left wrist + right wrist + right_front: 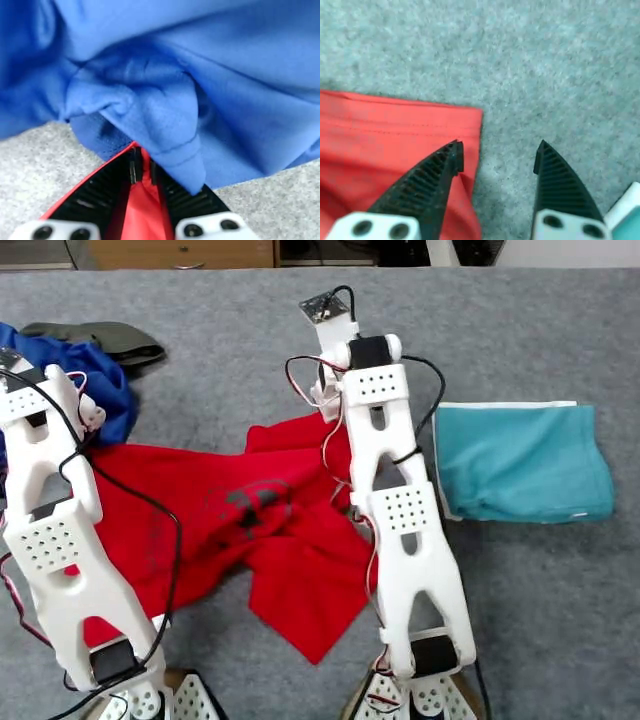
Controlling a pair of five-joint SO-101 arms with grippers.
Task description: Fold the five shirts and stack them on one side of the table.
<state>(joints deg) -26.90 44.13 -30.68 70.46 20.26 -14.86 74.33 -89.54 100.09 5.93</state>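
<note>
Our left claw pinches the red shirt; our right claw hangs spread over its corner. We should grip squarely there and draw the cloth taut before folding.

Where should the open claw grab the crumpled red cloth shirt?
Grab the crumpled red cloth shirt at its stitched corner, which lies flat on the grey table right under the open right gripper. I think it's best to come straight down from above, one finger on the cloth and one on bare table past the edge, then pinch.
</note>
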